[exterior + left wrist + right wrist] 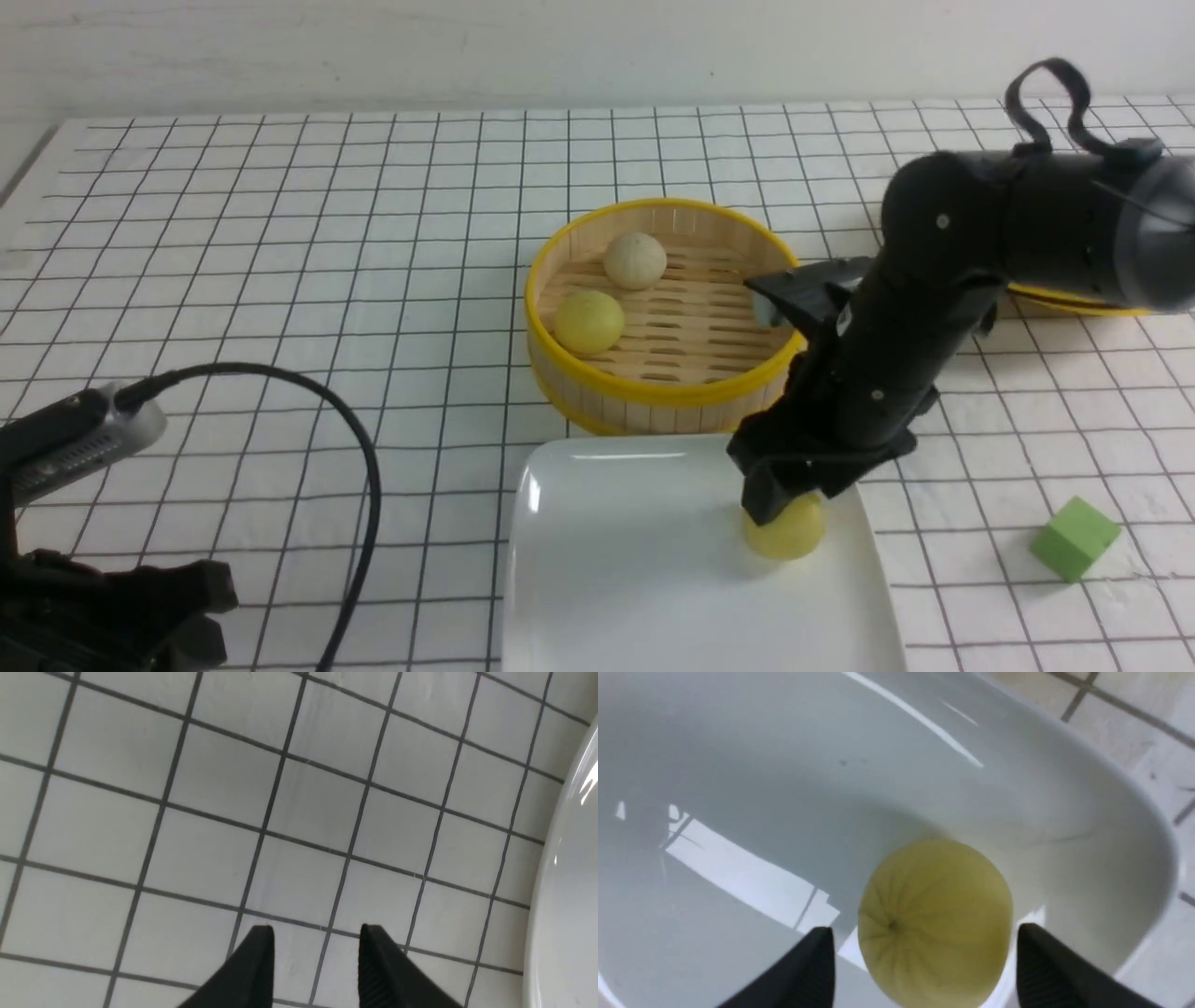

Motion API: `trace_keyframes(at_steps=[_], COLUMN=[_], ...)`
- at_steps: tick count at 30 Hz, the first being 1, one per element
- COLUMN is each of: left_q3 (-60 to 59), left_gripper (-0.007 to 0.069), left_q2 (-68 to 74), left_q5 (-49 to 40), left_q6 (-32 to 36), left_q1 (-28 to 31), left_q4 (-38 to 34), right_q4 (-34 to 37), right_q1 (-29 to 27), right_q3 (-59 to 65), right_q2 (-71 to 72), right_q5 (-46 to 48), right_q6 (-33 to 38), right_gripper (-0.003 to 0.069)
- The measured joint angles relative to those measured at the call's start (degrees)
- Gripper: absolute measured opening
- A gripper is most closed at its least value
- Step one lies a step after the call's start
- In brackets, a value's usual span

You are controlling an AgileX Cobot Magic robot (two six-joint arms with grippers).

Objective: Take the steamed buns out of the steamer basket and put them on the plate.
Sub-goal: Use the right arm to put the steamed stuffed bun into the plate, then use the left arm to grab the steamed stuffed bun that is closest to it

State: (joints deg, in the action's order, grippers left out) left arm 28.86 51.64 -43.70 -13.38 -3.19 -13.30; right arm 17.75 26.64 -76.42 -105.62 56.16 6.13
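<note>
The bamboo steamer basket [653, 397] stands mid-table and holds a beige-white bun [635, 259] and a pale yellow bun [589, 321]. A second pale yellow bun [789, 537] lies on the white plate [635, 579] near its right rim. My right gripper [780, 504] is right over this bun. In the right wrist view the gripper [924, 931] is open, and the bun [934, 924] sits on the plate [784, 765] between the fingers with a small gap on each side. My left gripper [317, 928] is open and empty, low over the table, left of the plate's rim [570, 905].
A green cube [1074, 539] sits on the table right of the plate. The edge of a flat yellow-rimmed lid [1064, 301] shows behind my right arm. A black cable [364, 467] loops from my left arm at the front left.
</note>
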Motion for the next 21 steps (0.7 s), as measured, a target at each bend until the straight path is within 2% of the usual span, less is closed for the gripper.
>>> trace_keyframes(at_steps=[2,5,8,9,11,12,14,17,21], left_q3=[0.0,0.0,0.11,0.51,1.69,2.14,6.24,11.53,19.2], left_gripper=[0.0282,0.0277,0.0221,0.0189,0.0122,0.0103,0.002,0.0002,0.0002], left_q2=[0.0,0.0,0.0,0.0,0.12,0.13,1.24,3.48,10.3], left_q5=[0.29,0.71,2.16,2.22,1.8,1.53,-1.59,-5.47,-9.58], left_q6=[0.0,0.0,0.0,0.0,0.0,0.0,1.27,4.05,10.13], left_q1=[0.0,0.0,0.0,0.0,0.0,0.0,0.0,0.0,-0.87], left_q4=[0.0,-0.05,-0.05,-0.05,-0.05,-0.05,-0.4,-2.99,-10.32], right_q4=[-0.86,-2.13,-3.33,-3.68,-3.93,-3.93,-5.27,-6.59,-6.82], right_q1=[-1.56,-3.56,-5.64,-6.37,-7.33,-7.42,-8.21,-8.45,-8.45], right_q3=[-2.17,-3.13,-1.85,-0.26,2.69,3.54,9.9,17.79,29.12], right_q2=[2.32,7.13,13.77,16.46,21.87,22.5,32.09,42.33,55.79], right_q5=[5.31,11.08,12.99,13.08,13.21,13.31,13.58,10.12,-0.73], right_q6=[0.0,0.0,0.0,-0.07,-0.48,-0.5,-0.65,-0.71,-0.89], right_gripper=[0.0558,0.0489,0.0324,0.0244,0.0137,0.0111,-0.0002,-0.0015,-0.0013])
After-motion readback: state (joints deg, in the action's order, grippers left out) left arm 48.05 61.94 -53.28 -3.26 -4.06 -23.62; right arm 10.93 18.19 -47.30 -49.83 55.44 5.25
